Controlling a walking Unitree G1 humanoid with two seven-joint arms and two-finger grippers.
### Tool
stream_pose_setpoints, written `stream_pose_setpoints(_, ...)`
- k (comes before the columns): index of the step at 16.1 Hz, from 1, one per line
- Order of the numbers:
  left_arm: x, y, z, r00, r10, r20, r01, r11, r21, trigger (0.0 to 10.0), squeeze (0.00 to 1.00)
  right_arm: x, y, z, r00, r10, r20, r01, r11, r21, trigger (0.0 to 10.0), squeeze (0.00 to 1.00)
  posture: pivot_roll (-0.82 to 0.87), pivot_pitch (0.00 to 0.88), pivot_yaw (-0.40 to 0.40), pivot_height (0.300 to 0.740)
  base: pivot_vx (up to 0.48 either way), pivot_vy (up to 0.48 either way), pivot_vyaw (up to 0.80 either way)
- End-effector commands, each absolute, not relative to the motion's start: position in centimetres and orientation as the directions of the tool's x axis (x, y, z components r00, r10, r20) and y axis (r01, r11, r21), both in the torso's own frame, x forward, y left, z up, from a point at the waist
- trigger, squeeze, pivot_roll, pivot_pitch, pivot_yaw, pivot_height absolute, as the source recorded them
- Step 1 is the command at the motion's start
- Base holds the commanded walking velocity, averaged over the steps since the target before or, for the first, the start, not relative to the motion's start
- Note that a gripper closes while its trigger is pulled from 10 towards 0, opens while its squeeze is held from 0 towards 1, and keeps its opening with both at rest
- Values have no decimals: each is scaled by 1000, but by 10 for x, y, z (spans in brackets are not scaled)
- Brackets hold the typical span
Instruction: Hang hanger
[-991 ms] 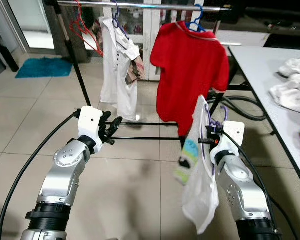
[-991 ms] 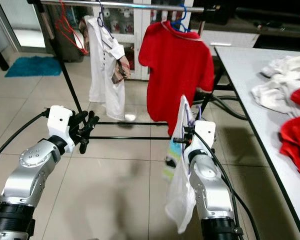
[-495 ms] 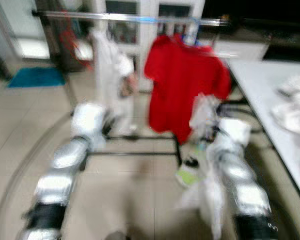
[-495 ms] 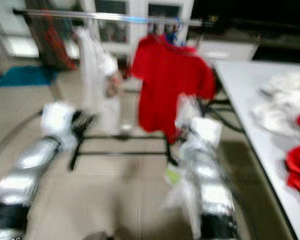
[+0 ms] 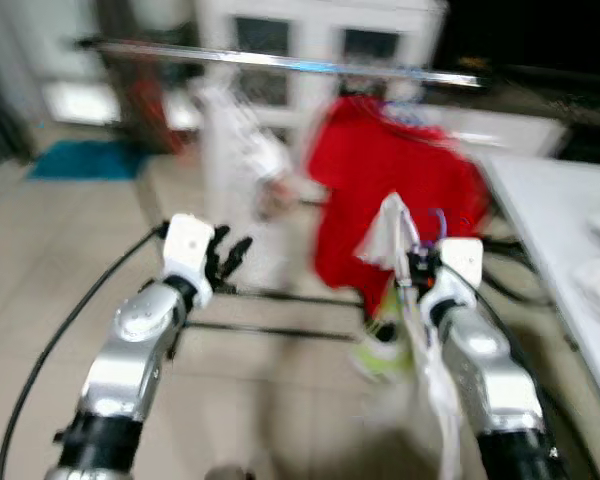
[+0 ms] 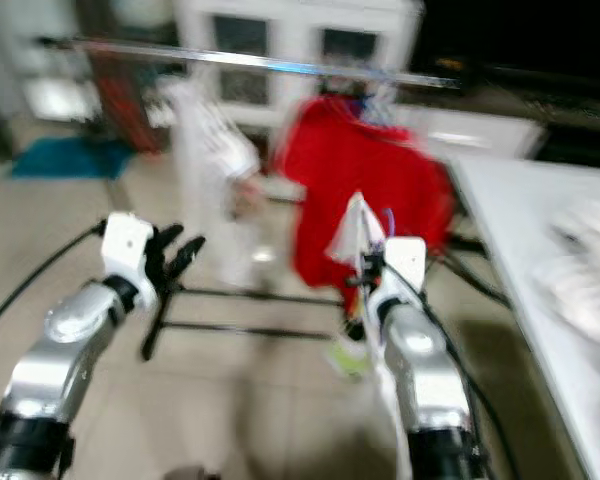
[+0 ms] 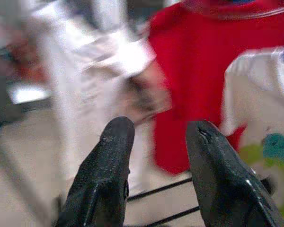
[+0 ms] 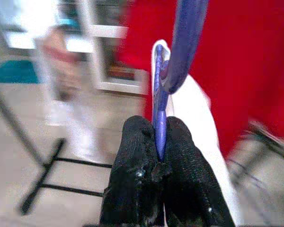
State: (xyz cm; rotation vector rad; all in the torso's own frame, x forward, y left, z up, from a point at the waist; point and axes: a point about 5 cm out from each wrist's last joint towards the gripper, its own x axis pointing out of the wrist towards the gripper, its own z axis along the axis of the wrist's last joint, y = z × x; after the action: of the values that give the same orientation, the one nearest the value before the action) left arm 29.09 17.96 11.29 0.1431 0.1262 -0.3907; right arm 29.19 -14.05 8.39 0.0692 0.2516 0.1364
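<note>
Right gripper [image 8: 154, 142]: clamped tight on the purple hanger [image 8: 173, 61], fingers pressed against both sides of its thin stem, held up in front of the red shirt [image 5: 400, 190].
Purple hanger: upright in the grip, hook end above the fingertips, carrying a white garment [image 5: 425, 360] that drapes down past the right forearm; a green-and-blue print low on the cloth.
Left gripper [image 7: 156, 137]: fingers spread apart with a clear gap, holding nothing, raised toward the white shirt [image 5: 235, 150].
Clothes rail [image 5: 280, 62]: silver bar across the top, white shirt and red shirt hanging from it, side by side.
Table [image 5: 565, 230]: white, at the robot's right.
Sharpness: head views blurred, fine detail unreadable.
</note>
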Motion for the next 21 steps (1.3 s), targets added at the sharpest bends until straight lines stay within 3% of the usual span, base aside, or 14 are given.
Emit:
stream_pose_setpoints(1, 293, 175, 117, 913, -383, -139, 399, 909, 119, 10000, 0, 294, -143, 92, 964, 162, -212, -148, 986, 79, 10000, 0, 90, 0, -52, 740, 480, 0, 0)
stream_pose_setpoints(11, 291, 169, 119, 886, -438, -155, 459, 875, 154, 10000, 0, 296, -156, 93, 969, 96, -228, -96, 995, 12, 10000, 0, 85, 0, -57, 740, 480, 0, 0)
stream_pose_setpoints(18, 291, 164, 126, 873, -468, -136, 485, 860, 156, 10000, 0, 304, -156, 113, 985, 99, -143, -97, 995, 24, 10000, 0, 87, 0, -64, 740, 480, 0, 0)
stream_pose_setpoints(21, 291, 156, 136, 836, -537, -112, 548, 821, 158, 10000, 0, 312, -162, 134, 994, 79, -69, -77, 996, 32, 10000, 0, 85, 0, -65, 740, 0, 0, 0)
